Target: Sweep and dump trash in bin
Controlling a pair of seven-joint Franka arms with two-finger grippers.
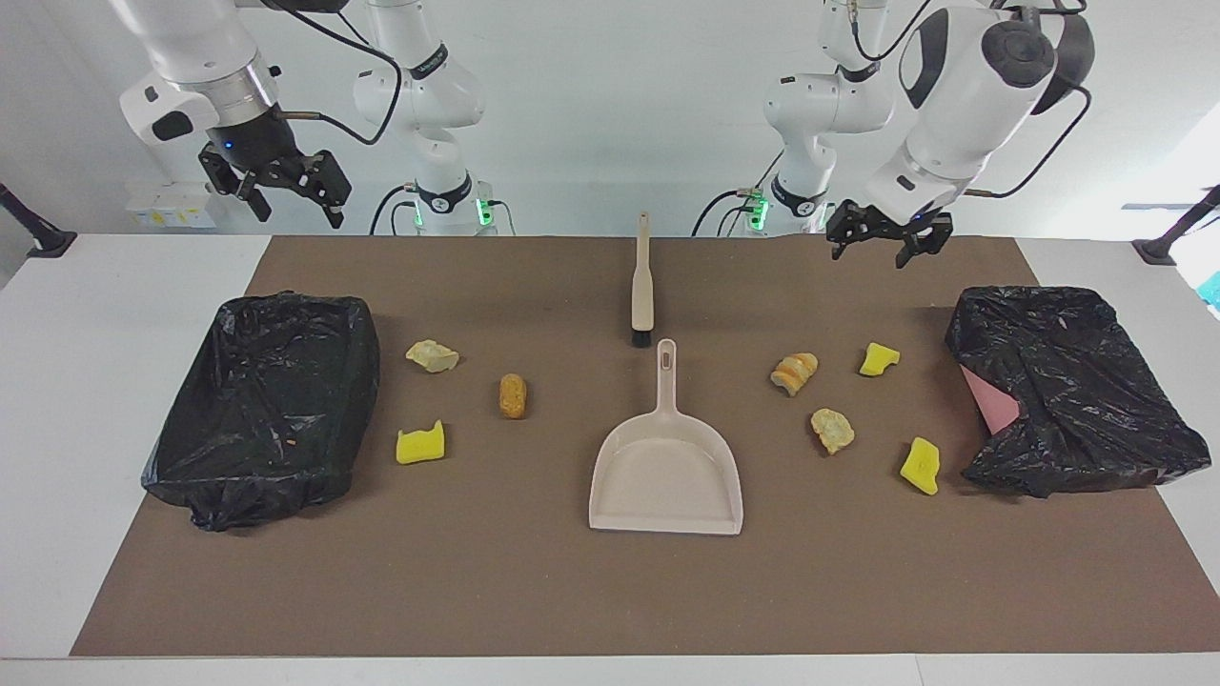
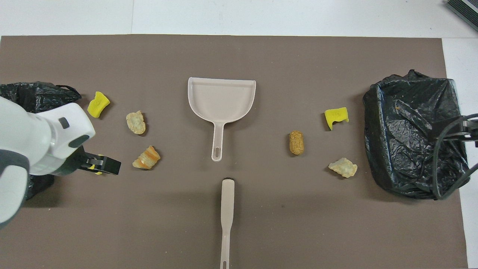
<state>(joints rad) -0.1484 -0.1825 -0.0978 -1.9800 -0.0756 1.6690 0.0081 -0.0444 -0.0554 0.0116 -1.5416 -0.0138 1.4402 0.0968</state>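
Note:
Several trash bits lie on the brown mat (image 1: 572, 591). Toward the right arm's end are a tan lump (image 1: 432, 355), an orange-brown nugget (image 1: 513, 395) and a yellow sponge chunk (image 1: 420, 444). Toward the left arm's end are a bready lump (image 1: 794, 373), a tan lump (image 1: 832, 430) and two yellow chunks (image 1: 879, 359) (image 1: 921, 466). The beige dustpan (image 1: 667, 467) lies mid-mat with its handle toward the robots. The beige brush (image 1: 642, 281) lies just nearer to the robots. My left gripper (image 1: 872, 250) is open and empty, raised over the mat beside a yellow chunk. My right gripper (image 1: 291, 195) is open and empty, raised over the bin at the right arm's end.
A bin lined with a black bag (image 1: 267, 400) stands at the right arm's end, open side up. Another black-bagged bin (image 1: 1067, 391) stands at the left arm's end, with a pink wall showing under the crumpled bag. White tabletop surrounds the mat.

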